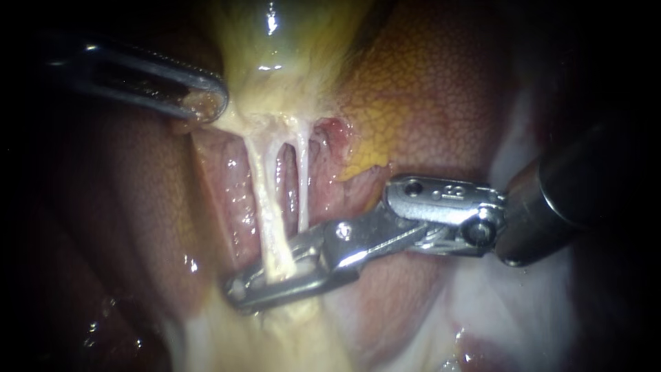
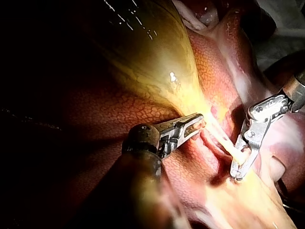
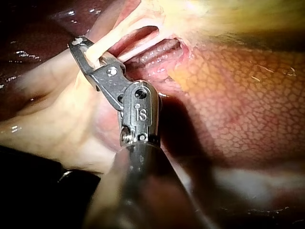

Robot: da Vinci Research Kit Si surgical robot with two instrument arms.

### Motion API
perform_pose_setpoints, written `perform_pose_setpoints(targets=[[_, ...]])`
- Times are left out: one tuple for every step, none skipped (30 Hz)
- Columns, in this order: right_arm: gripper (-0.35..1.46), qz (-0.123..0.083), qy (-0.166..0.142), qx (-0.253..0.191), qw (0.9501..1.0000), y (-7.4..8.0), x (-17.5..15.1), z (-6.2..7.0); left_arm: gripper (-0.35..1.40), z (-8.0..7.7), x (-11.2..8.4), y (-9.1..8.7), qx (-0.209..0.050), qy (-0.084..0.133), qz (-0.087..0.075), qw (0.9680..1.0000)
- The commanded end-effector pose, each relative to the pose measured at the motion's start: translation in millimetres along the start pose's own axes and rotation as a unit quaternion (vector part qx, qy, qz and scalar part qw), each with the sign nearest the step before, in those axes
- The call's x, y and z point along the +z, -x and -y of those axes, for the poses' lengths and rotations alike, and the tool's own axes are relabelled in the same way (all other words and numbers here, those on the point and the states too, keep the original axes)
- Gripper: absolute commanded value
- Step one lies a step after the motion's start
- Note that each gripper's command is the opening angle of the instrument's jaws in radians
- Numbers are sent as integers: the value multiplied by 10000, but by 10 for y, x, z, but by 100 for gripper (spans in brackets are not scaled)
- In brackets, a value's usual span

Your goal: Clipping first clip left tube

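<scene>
Two pale tubes run down from the yellow gallbladder: the thicker left tube and the thin right tube. My right instrument comes in from the right. Its long jaws lie nearly parallel across the left tube low down, touching it from both sides. The right tube passes just above the upper jaw and is not between the jaws. My left instrument is shut on the gallbladder's neck and holds it up to the left. The wrist views show the same grips at the left instrument and the right instrument.
Mottled orange-red liver lies behind and to the right of the tubes. Pale whitish tissue spreads under the right instrument's shaft. Wet pink tissue forms the open window around the tubes.
</scene>
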Motion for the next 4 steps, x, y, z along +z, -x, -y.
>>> perform_pose_setpoints(targets=[[-35, 1, 3, 1, 10000, 1, -1, -2, -35, 0, 0, 0, 0, -1, 0, 10000], [-35, 0, 5, 2, 10000, 1, -2, -2, -35, 0, 0, 0, 0, -1, 0, 10000], [-35, 0, 6, 2, 10000, 2, -2, -3, -35, 0, 0, 0, 0, -1, 0, 10000], [-35, 0, 6, 2, 10000, 2, -2, -3, -35, 0, 0, 0, 0, -1, 0, 10000]])
